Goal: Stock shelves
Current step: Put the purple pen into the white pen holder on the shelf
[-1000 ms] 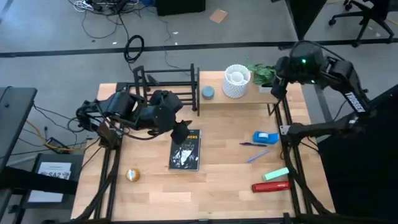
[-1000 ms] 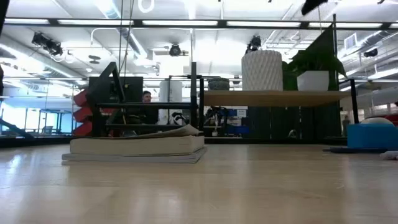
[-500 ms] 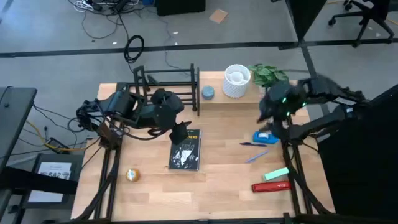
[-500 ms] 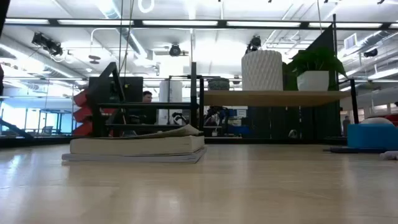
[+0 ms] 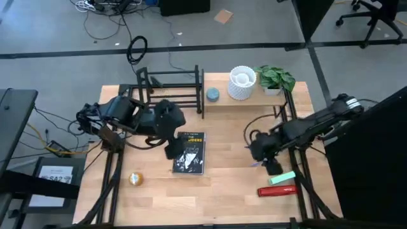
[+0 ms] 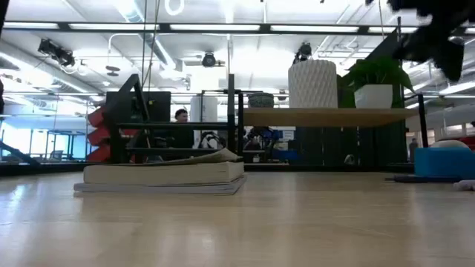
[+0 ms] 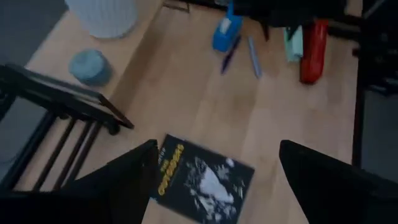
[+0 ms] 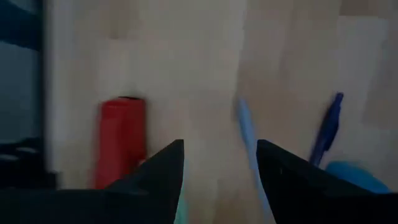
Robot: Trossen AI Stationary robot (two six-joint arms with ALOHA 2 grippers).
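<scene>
1. While the black bar rack (image 5: 170, 89) and the light wooden board shelf (image 5: 251, 97) stand side by side along the far edge of the table, most loose stock lies on the tabletop (image 5: 222, 191) in front of them.

2. On the board shelf sit a white ribbed pot (image 5: 241, 83), a potted green plant (image 5: 275, 78) and a small blue-grey round piece (image 5: 212, 95); the rack looks empty.

3. Above the far end of the book (image 5: 190, 152) hangs the left gripper (image 5: 173, 147), its fingers spread wide apart and clamped on nothing, as the left wrist view shows.

4. Over the right side of the table, the right gripper (image 5: 267, 159) hovers with its fingers apart and empty, above the blue pens (image 8: 249, 149) and near the red stapler (image 8: 118, 149).

5. As a judgement, the book is a stiff, fairly heavy slab lying flat; it is best taken across an edge or the spine, since its glossy cover may slip.

6. Pens (image 7: 252, 53) are light and thin and roll easily, so a pinch across the middle of the barrel suits them.

7. By its look, the blue tape dispenser (image 7: 224, 34) is rigid and chunky, best grasped across its narrow sides.
</scene>
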